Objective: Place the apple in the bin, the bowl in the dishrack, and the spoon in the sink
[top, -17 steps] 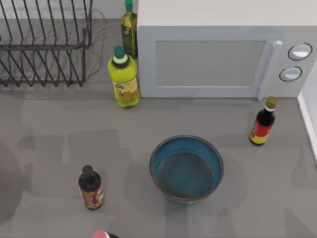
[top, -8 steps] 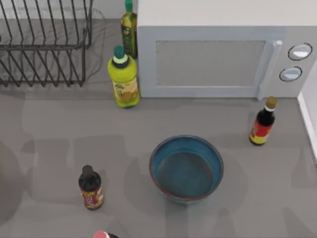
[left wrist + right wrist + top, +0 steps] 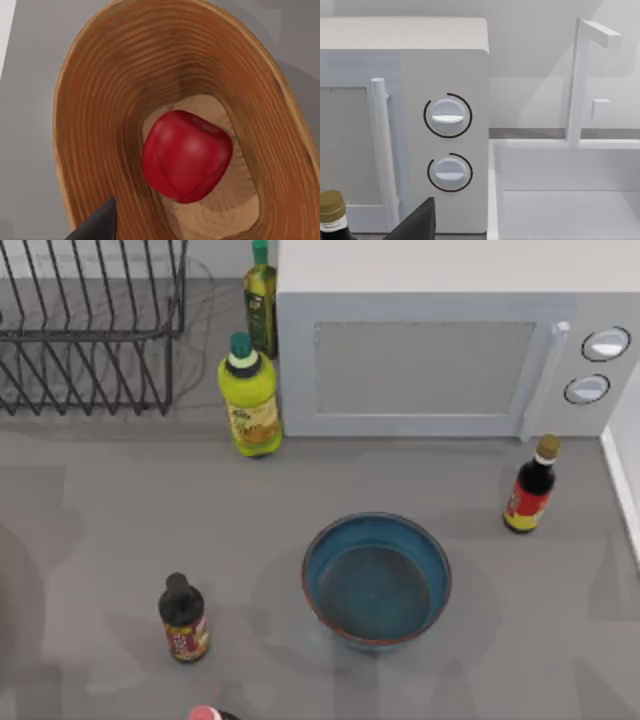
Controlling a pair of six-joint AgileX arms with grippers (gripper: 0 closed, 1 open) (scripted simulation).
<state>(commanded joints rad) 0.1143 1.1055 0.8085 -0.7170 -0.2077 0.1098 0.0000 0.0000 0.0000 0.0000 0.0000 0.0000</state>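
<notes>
Apple [image 3: 186, 156] sits in the wooden bin [image 3: 95, 125] under the left wrist, grip state unreadable; teal bowl [image 3: 376, 580] mid-table looks rigid, glossy, likely slippery, best pinched at its rim.

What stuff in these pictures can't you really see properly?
- Pink-capped bottle, top view: cut off by the bottom edge.
- Dishrack, top view: cut off by the left and top edges.
- Left tool, left wrist view: a dark tip at the edge, so open or shut is unclear. It is above the apple in the wooden bin.
- Right tool, right wrist view: same.
- Dark bottle, right wrist view: cut by the corner.
</notes>
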